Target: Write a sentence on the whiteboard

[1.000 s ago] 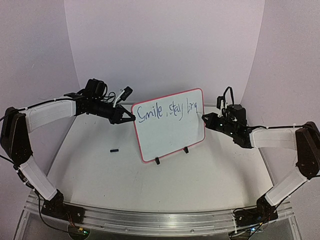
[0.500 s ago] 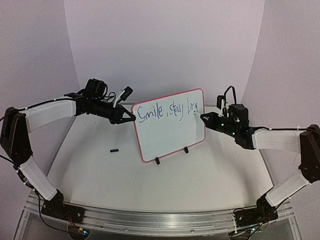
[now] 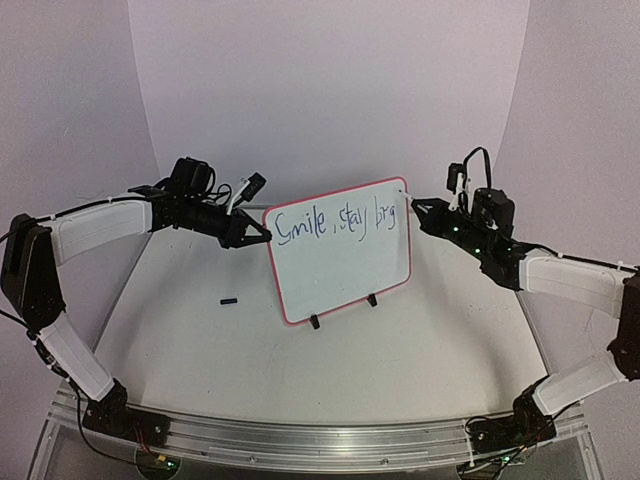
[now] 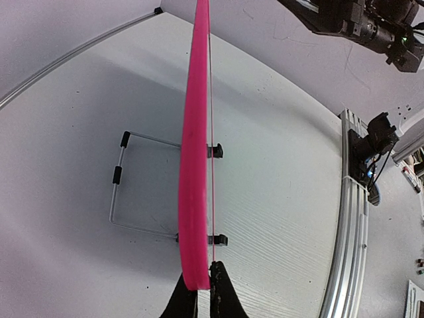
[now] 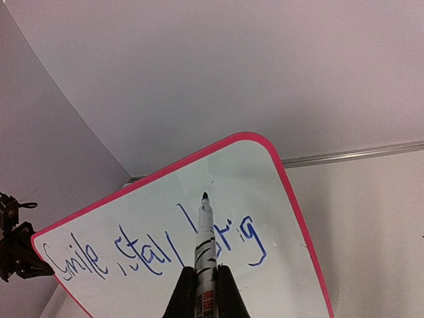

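Right wrist view first: your right claw (image 5: 202,285) is clamped on a white-barrelled marker with a black tip (image 5: 206,232), which points up the middle of the frame. The tip sits over bare white just above the blue handwritten lettering (image 5: 99,258), which reads "Smile, stay brig". You cannot tell from here whether tip and surface touch. That line runs along the top of the small rectangular whiteboard with a thin pink-red frame (image 5: 165,192).

In the left wrist view, your left claw (image 4: 202,295) at bottom centre grips the board's pink edge, one finger on each side. The board rises edge-on up the frame. Two black clip feet (image 4: 216,151) show to its right and a thin wire stand (image 4: 118,192) to its left, on the white table (image 4: 285,185).

From the top external view, the board stands mid-frame between both claws. A small black piece (image 3: 229,300) lies on the table left of it, apart.
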`<act>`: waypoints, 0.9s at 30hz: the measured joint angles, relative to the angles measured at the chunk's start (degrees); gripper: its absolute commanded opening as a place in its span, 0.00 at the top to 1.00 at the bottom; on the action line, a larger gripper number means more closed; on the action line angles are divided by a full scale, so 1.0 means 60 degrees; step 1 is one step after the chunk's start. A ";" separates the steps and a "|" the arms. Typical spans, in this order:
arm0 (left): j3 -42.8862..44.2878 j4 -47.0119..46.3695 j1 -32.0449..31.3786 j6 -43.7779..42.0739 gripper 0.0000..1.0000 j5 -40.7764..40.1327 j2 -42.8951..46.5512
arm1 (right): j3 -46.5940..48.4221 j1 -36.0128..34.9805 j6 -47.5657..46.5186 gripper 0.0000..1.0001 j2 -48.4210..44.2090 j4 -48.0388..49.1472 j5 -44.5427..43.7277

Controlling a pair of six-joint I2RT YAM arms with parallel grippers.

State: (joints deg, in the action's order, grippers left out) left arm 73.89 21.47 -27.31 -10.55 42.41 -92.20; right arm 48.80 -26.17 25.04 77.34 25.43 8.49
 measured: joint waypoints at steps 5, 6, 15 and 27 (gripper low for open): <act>0.0000 0.0000 -0.0004 0.0000 1.00 0.0000 0.0000 | 0.0233 0.0000 -0.0219 1.00 0.0426 -0.0087 -0.0058; 0.0000 0.0000 -0.0004 0.0000 1.00 0.0000 0.0000 | 0.0299 0.0000 -0.0284 1.00 0.0557 -0.0109 -0.0091; 0.0000 0.0000 -0.0004 0.0000 1.00 0.0000 0.0000 | 0.0688 0.0000 -0.0630 1.00 0.1089 -0.0197 -0.0353; 0.0000 0.0000 -0.0007 0.0000 1.00 -0.0004 0.0000 | 0.0849 0.0000 -0.0707 1.00 0.1501 -0.0211 -0.0539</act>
State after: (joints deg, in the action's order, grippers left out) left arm 73.89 21.47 -27.35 -10.55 42.39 -92.20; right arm 53.89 -26.17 20.80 86.35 24.16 5.26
